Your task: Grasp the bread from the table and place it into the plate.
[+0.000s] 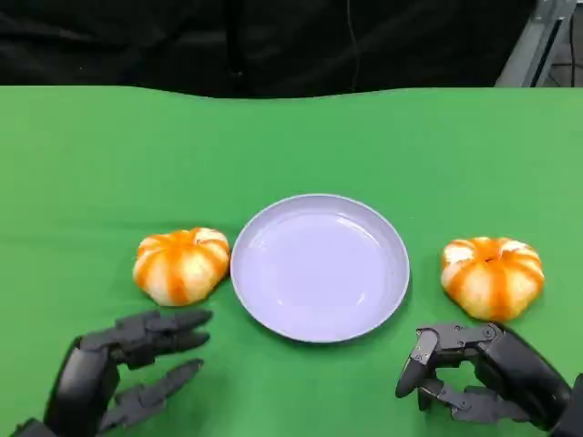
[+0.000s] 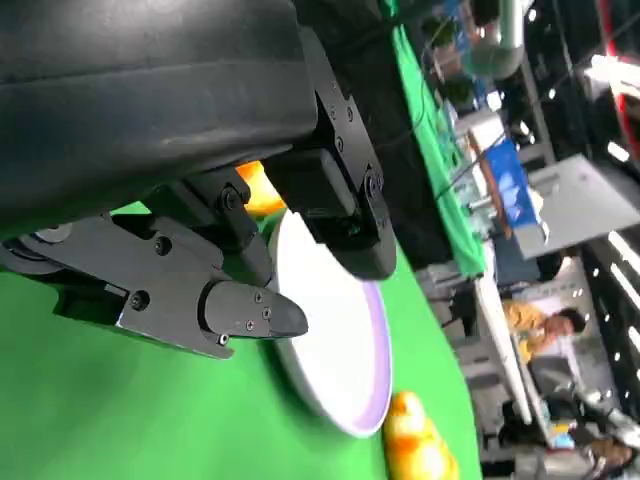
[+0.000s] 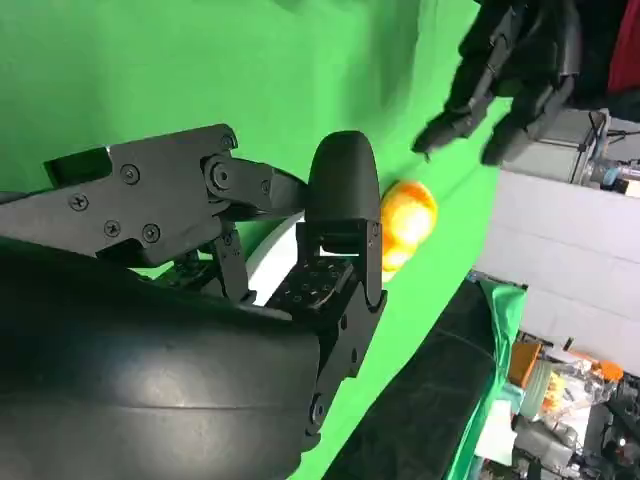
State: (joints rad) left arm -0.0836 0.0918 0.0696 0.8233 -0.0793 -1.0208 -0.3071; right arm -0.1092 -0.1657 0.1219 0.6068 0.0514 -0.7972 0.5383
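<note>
Green table [image 1: 91, 164]; plate [image 1: 320, 267] between breads.

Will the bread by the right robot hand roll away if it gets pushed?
Probably not far: the bread looks round on top but sits low and wide on the green cloth. It may slide or wobble. Being bread, it is likely light and squashy.

The left hand [image 1: 127, 369] sits low at the near left edge of the head view, fingers apart and reaching forward, holding nothing. The right hand [image 1: 483, 373] sits at the near right, its fingers curled inward toward the centre with gaps between them, also holding nothing. In the right wrist view the left hand [image 3: 510, 70] hangs with fingers spread.
</note>
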